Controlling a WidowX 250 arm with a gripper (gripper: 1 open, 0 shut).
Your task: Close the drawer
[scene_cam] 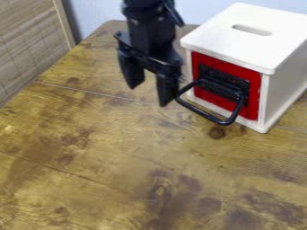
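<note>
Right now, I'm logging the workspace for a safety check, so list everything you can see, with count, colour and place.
cabinet: one, white, at the right, with a slot in its top
drawer: one, red front with a black panel, in the cabinet's front
loop handle: one, black, sticking out from the drawer front
table: one, brown wood with dark knots, under everything
slatted panel: one, tan, upper left edge
wall: one, pale, along the top behind the table
robot arm: one, black, coming down from the top centre
claw: one, black, at the arm's lower end, left of the drawer
</note>
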